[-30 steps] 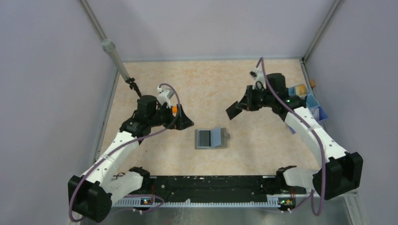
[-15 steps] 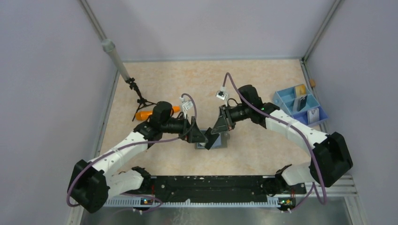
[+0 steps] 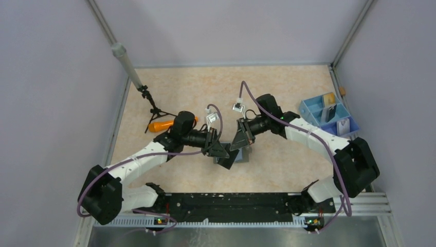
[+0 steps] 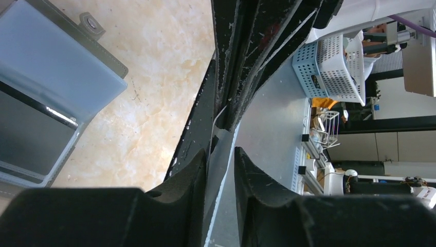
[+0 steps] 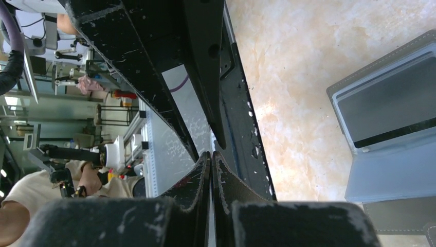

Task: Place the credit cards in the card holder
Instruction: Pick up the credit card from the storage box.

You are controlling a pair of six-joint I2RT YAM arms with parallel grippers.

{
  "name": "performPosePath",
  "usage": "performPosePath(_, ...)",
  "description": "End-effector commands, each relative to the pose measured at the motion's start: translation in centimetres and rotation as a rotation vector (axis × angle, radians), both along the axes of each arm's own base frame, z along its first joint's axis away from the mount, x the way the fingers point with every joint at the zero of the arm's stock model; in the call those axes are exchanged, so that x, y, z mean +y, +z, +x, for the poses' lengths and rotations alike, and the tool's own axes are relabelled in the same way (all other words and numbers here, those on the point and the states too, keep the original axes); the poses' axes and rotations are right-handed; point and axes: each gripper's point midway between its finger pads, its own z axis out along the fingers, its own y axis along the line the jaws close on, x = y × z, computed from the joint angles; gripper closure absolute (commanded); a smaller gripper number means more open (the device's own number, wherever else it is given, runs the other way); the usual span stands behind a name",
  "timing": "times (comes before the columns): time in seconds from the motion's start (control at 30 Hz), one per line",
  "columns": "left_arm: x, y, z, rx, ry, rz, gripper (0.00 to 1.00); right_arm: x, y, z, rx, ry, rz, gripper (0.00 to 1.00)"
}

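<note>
1. The left gripper and right gripper crowd nose to nose at the scene's middle. If both pull at once, the card could bend or twist loose.
2. The small flat grey folding card holder with light blue lining lies open just beneath and right of them. A low sweep could shove it.
3. The thin black rectangular credit card sits clenched in the right jaws. Its edge runs inside the left jaws' narrow gap, apparently unpinched.
</note>
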Motion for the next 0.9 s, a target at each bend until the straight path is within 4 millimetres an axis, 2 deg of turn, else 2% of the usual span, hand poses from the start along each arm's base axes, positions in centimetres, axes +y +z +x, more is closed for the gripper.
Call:
performPosePath(0.0,-0.4,1.3,-0.2,-0.043,-0.033,-0.053,0.72,1.0,1.9,1.0,-0.093,0.017,0.042,1.0)
performPosePath(0.3,-0.1,0.0,-0.4,-0.015,-0.021,-0.029,0.67,1.2,2.4,1.4,-0.112,0.014,0.045,1.0)
performPosePath(0.5,-0.1,-0.2,-0.3,-0.016,-0.007,-0.034,1.0,1.4,1.0,2.6,-0.112,-0.019,0.002,1.0)
performPosePath(0.6,-0.1,-1.3,0.5,-0.002,0.055,-0.005,1.0,1.1,-0.1,4.0,-0.09,-0.072,-0.034,1.0)
performPosePath(0.67,0.0,-2.8,1.2,0.029,0.107,0.036,1.0,0.7,-1.2,5.4,-0.097,-0.138,-0.083,0.83)
performPosePath(0.73,0.0,-4.1,1.9,0.061,0.155,0.055,1.0,0.2,-2.2,6.8,-0.123,-0.207,-0.137,0.72)
performPosePath(0.8,-0.1,-5.0,2.4,0.102,0.192,0.042,1.0,-0.2,-3.1,7.7,-0.143,-0.26,-0.175,0.63)
performPosePath(0.87,-0.2,-5.7,2.9,0.129,0.224,0.036,1.0,-0.6,-3.9,8.5,-0.149,-0.321,-0.207,0.59)
